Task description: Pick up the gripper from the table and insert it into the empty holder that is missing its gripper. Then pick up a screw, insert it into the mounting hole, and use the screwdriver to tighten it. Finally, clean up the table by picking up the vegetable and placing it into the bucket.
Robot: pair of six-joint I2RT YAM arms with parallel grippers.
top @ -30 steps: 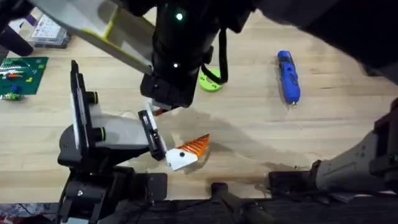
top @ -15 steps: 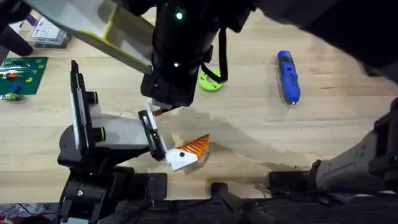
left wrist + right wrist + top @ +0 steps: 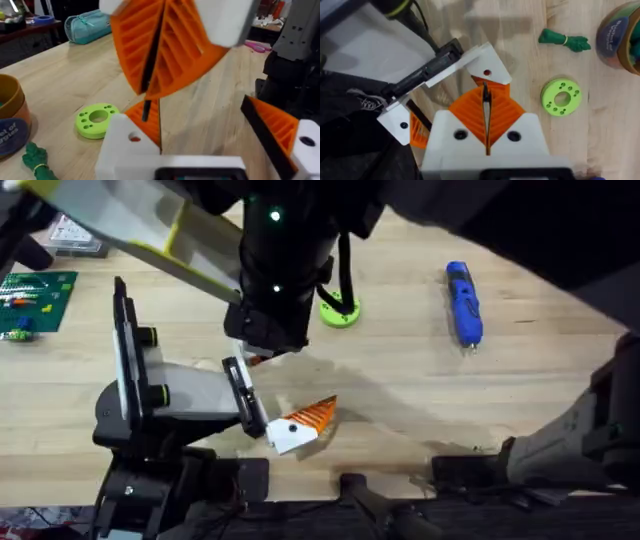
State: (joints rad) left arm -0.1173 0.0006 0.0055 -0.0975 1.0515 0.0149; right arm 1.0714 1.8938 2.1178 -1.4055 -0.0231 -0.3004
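Table [image 3: 520, 395] looks like pale matt wood, the gripper [image 3: 300, 425] is white plastic with a ribbed orange tip, screwdriver [image 3: 463, 302] glossy blue plastic.

Bare table [image 3: 400, 395] lies open right of the holder [image 3: 243, 400]; the lime-green ring [image 3: 339, 312] sits beyond.

Black arm [image 3: 285, 260] with green lights and black cable; white fingers [image 3: 470, 137] carry ribbed orange pads, dark screw holes.
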